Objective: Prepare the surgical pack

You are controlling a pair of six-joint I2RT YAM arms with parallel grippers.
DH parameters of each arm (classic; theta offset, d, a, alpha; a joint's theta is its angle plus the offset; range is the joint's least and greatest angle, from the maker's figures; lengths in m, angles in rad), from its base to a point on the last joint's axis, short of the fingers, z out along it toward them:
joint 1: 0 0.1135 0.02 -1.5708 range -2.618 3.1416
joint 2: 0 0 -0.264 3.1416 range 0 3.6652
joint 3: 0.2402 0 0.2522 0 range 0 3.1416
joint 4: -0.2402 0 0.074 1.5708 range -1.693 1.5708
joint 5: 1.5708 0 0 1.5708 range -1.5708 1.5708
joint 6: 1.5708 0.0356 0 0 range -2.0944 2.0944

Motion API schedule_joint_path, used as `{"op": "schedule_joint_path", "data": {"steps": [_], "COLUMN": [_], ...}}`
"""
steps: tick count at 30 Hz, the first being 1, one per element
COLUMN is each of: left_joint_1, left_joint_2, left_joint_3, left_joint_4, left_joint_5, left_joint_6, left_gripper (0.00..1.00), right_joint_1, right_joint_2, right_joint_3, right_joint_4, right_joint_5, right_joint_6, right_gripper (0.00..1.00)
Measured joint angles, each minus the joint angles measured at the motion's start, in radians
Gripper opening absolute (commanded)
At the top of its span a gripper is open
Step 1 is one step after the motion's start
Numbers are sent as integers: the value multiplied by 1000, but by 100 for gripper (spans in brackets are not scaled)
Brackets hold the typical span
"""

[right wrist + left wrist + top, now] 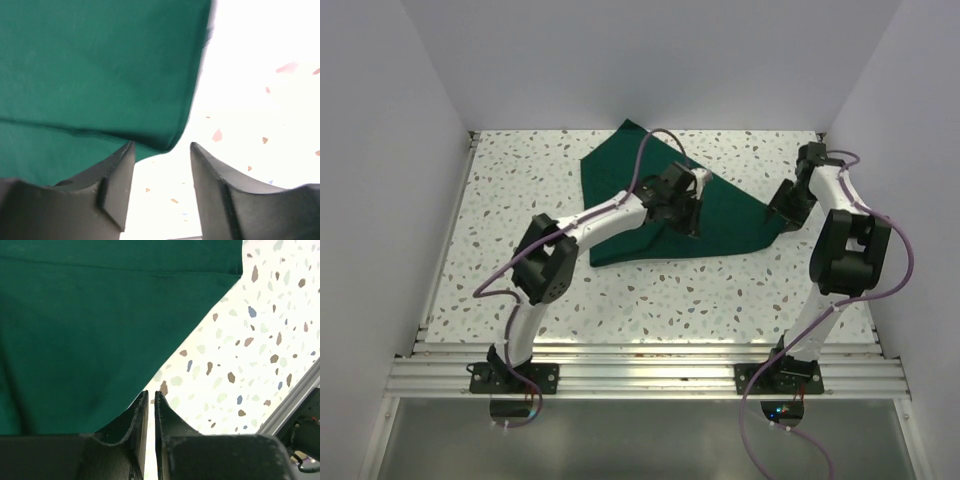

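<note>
The dark green cloth drape [620,170] of the surgical pack lies folded over on the speckled table [510,200], toward the back middle. My left gripper [693,225] hovers over the cloth's middle. In the left wrist view its jaws [151,392] are closed to a thin slit with nothing between them, just off the cloth [90,330] edge. My right gripper [782,212] is at the cloth's right corner. In the right wrist view it [162,145] stands open and empty, and the folded cloth corner [100,65] lies just past its left finger. Whatever lies under the cloth is hidden.
White walls close in the table on the left, back and right. An aluminium rail [650,365] carrying both arm bases runs along the near edge, and a rail [295,400] also shows at the right of the left wrist view.
</note>
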Motion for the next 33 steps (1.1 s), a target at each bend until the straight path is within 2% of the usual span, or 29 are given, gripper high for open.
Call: {"op": "schedule_joint_path", "data": {"steps": [4,7,17,24,33], "left_joint_1": [-70,-89,-76,-76,-72], "left_joint_2": [99,149,242,242,242], "left_joint_3": [106,135,162,160,159], "left_joint_4": [-21,-29,-65,-63,-63], "left_joint_5": [-55,-89,-175,-177,-167], "left_joint_6": [-2,-10,-46,-47,-47], "left_gripper": [13,13,7,5,2], "right_joint_1": [-33,-43,-128,-175,-175], "right_joint_2": [-8,-8,0,59,136], "right_joint_3": [0,-19,-154,-146,-67], "right_joint_4": [40,93,238,323,406], "right_joint_5": [14,2,-66,-157,-275], "right_joint_6": [11,31,80,74,79], "right_gripper": [66,68,68,68,65]}}
